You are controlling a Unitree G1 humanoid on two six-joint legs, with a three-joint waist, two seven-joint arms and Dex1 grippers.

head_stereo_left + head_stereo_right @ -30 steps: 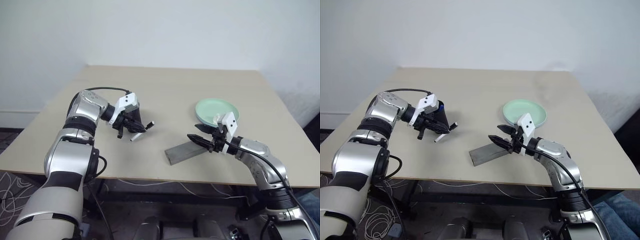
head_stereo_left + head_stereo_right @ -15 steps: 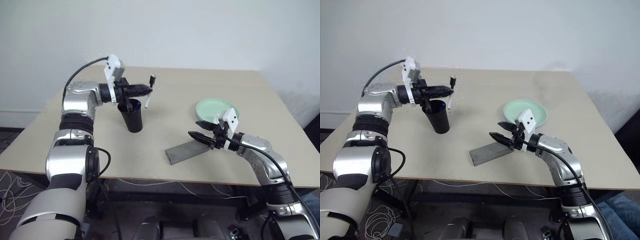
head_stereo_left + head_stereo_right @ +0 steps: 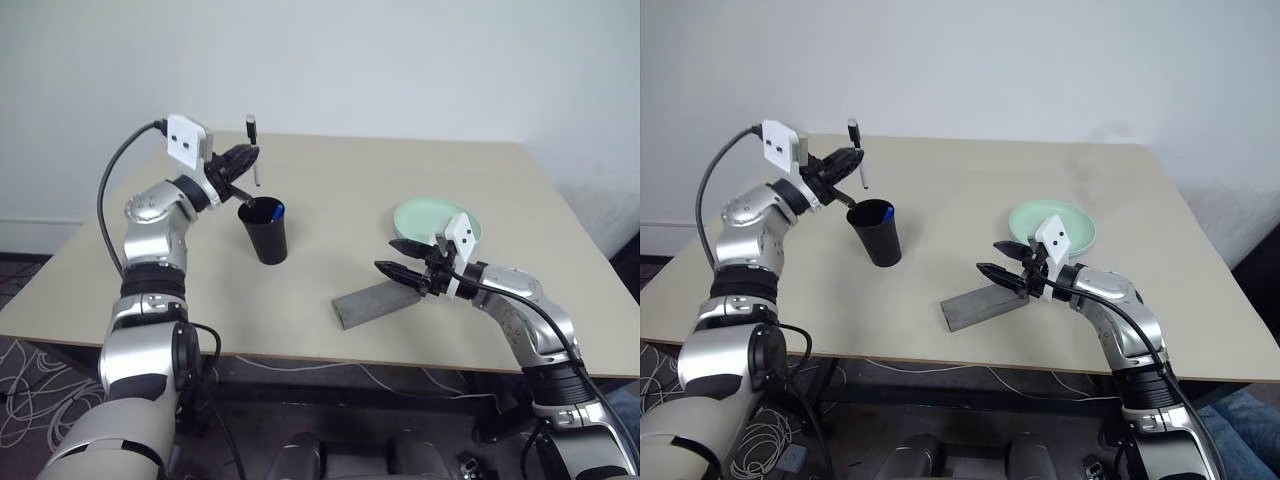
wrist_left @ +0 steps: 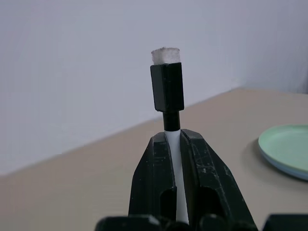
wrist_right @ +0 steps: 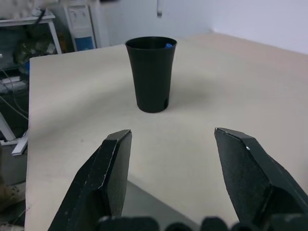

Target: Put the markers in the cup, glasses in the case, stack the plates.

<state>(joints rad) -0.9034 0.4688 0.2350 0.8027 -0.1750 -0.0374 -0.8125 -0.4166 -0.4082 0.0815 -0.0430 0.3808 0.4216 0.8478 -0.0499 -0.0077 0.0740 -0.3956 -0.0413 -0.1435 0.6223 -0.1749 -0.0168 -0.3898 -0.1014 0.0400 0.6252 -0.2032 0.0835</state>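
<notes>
Left eye view | left end effector (image 3: 243, 160) clamped on marker (image 3: 254, 150), lifted off surface (image 3: 330, 200) since a second ago, upright above cup (image 3: 264, 230) | right end effector (image 3: 396, 257) apart over case (image 3: 372, 302) | drop-in likely next

Cup (image 3: 263, 229): on the table (image 3: 340, 190), toward my nine o'clock, one marker's cap (image 3: 277, 210) showing at its rim.
Marker (image 3: 254, 163): upright in my left gripper (image 3: 247, 160), above the cup, just toward twelve o'clock.
Case (image 3: 375, 301): at six o'clock, near the table's front edge.
Plate (image 3: 432, 219): toward three o'clock, behind my right gripper (image 3: 396, 259), which stands over the case's far end.
</notes>
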